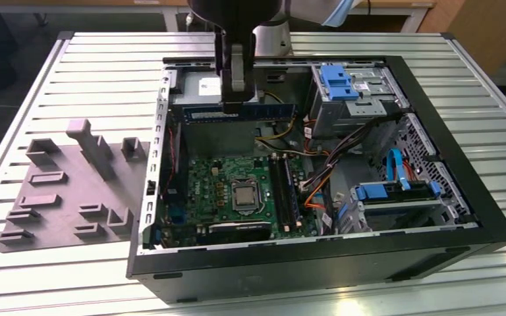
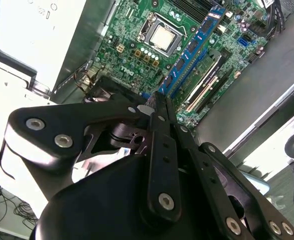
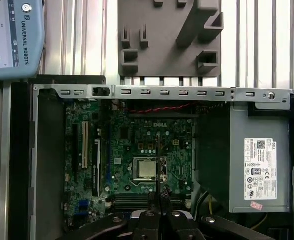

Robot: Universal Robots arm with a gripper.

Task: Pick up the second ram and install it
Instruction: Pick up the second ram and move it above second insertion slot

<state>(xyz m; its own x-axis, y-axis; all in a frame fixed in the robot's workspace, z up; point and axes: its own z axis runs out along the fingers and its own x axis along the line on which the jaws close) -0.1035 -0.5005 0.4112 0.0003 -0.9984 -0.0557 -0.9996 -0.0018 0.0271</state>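
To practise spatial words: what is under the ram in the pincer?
The green motherboard and its long slots lie below the second ram; the strip straight beneath it is covered.

ribbed metal table point(image 1: 103, 66) on my remote rig, carrying an open computer case point(image 1: 323, 266) and a grey block tray point(image 1: 73, 187) just beside it.

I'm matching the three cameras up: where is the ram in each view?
Exterior view: the ram, a blue strip gripped by the tool, over the open case.
Second wrist view: the ram runs from the tool out over the board, beside the CPU.
First wrist view: the ram is edge-on, a thin dark line beside the CPU.
Shared landmark: the CPU, the silver square.
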